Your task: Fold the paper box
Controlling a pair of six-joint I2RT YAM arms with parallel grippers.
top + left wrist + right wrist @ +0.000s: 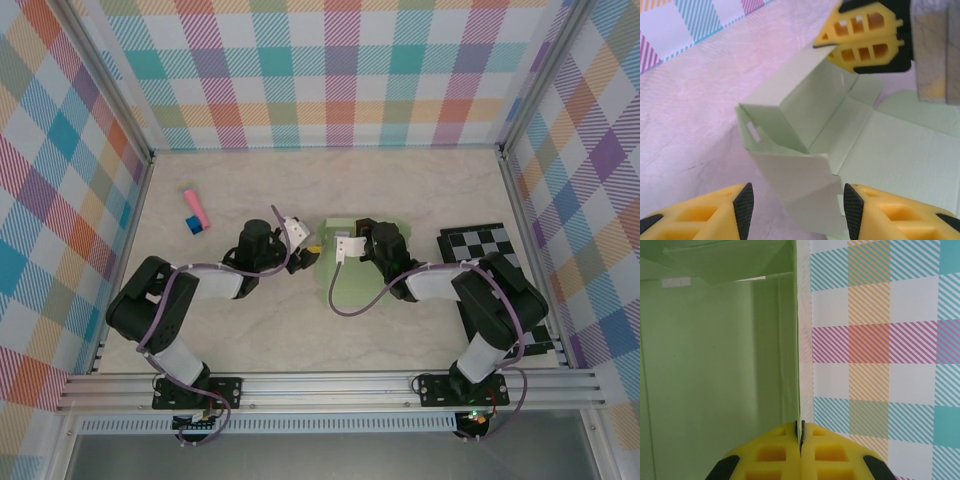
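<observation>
The paper box (355,285) is pale green card lying partly folded mid-table between the two arms. In the left wrist view the paper box (900,155) has one end raised into walls, and a loose flap points toward my left gripper (797,210). That gripper is open, its black pads standing either side of the flap without touching it. My right gripper (801,432) is shut on the thin upright edge of a card panel (715,365). Its yellow fingers (860,25) show at the far side of the box. From above, the left gripper (310,255) is at the box's left edge and the right gripper at its far end.
A black-and-white checkered board (490,245) lies right of the box, partly under the right arm. A small pink stick (194,208) and a blue cube sit at the far left. Plaid walls (330,70) enclose three sides, and an aluminium rail (330,385) runs along the near edge.
</observation>
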